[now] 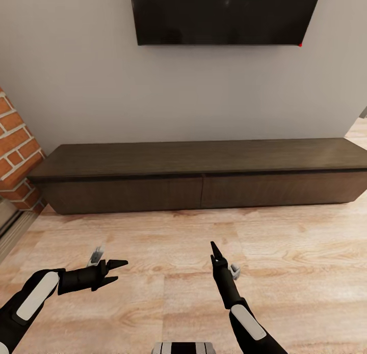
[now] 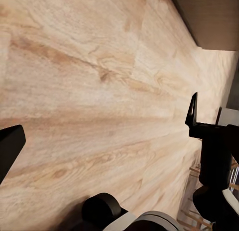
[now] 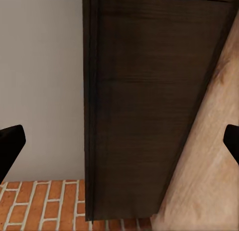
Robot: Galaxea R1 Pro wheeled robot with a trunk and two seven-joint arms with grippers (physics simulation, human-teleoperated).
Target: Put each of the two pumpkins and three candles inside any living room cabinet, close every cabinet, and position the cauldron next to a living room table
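The long dark-brown cabinet [image 1: 204,183] stands against the wall with both flat fronts shut and nothing on its top. My left gripper [image 1: 116,272] hovers open over the floor in front of it, pointing right, with nothing between its fingers. My right gripper [image 1: 216,253] is also open and empty, pointing toward the cabinet [image 3: 149,116], well short of it. The left wrist view catches a corner of the cabinet [image 2: 209,17] and my right gripper's fingertip [image 2: 192,109]. The pumpkins, candles, cauldron and table are out of view.
A black TV [image 1: 224,15] hangs on the grey wall above the cabinet. A red brick column [image 1: 15,145] juts out at the cabinet's left end. Light wood floor [image 1: 285,252] stretches between me and the cabinet.
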